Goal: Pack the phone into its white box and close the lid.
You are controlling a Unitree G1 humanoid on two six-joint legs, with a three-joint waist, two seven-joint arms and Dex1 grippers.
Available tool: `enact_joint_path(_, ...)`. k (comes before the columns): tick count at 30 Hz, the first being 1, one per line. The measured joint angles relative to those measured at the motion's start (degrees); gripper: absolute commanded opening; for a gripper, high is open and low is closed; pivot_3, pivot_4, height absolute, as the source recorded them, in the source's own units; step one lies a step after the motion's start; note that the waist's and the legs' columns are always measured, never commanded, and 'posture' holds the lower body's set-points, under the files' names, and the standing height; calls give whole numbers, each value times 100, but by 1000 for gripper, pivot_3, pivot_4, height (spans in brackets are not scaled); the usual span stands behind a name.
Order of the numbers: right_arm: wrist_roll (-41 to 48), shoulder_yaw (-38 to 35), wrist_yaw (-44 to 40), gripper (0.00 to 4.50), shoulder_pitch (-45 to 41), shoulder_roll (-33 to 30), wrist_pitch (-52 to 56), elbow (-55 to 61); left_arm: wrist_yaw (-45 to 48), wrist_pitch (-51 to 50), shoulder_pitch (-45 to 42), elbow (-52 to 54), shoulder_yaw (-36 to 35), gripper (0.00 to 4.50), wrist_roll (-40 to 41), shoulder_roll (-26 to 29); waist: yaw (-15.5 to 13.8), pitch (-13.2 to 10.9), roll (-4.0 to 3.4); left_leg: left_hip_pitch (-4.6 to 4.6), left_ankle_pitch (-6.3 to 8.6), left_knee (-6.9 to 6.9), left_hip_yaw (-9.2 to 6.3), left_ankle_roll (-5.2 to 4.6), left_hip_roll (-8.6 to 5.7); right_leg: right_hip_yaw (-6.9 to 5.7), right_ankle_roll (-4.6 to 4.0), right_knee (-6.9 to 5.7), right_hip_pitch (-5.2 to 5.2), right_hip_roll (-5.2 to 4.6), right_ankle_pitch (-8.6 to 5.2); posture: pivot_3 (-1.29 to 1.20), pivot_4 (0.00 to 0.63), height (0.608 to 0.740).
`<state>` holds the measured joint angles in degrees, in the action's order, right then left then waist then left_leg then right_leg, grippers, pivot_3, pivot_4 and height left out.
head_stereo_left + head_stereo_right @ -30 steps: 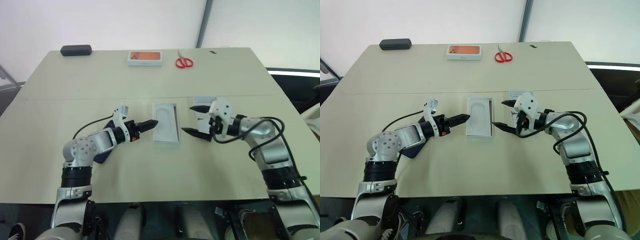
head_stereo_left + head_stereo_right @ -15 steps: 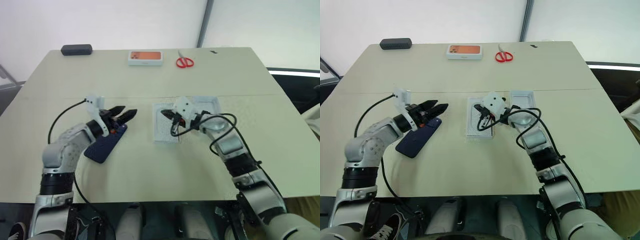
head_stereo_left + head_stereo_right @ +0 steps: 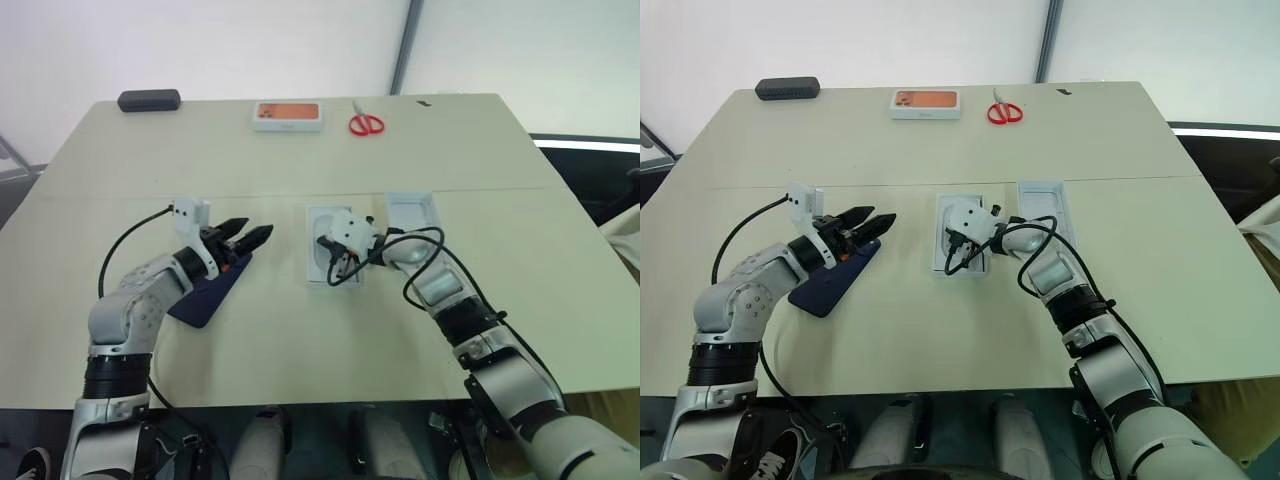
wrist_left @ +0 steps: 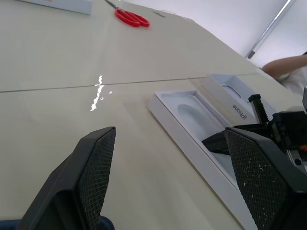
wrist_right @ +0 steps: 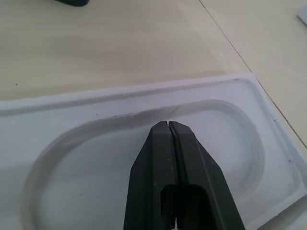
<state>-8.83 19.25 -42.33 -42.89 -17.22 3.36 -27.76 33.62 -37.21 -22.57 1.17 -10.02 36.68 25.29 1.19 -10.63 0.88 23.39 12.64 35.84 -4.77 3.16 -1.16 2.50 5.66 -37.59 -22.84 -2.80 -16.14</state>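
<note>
Now pressing shut right pincer [image 5: 171,125], wide open a second ago, into oval recess of white insert [image 3: 322,222], gripping nothing. Holding left pincer [image 3: 246,238] open and empty above phone [image 3: 205,296] lying on bench [image 3: 300,160]. Packing not begun.

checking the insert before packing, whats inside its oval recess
The shut right claw points into the recess of the insert, fingers pressed together and holding nothing. The recess floor that shows is bare white. The part under the claw is covered, so anything there cannot be seen.
</note>
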Motion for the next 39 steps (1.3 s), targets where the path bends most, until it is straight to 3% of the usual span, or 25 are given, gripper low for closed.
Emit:
enact_joint_path(17,-563,185,-180,40,-31,-359,138,391,-35,45,-23,-9,15,3835,-129,-54,-4,0,0,0,0,0,-1,0,-1,0,0,0,0,0,0,0,150,740)
enact_joint_path(26,-143,13,-398,40,-57,-36,695,906,-35,46,-39,-10,17,3835,-230,-101,-7,0,0,0,0,-1,-5,0,0,0,0,-2,-2,-1,0,0,150,740)
enact_joint_path(39,-441,240,-336,40,47,-253,497,711,-60,42,-38,-7,16,3835,-242,-162,-2,0,0,-2,0,-1,-4,0,-1,-1,0,-2,0,-1,0,0,150,740)
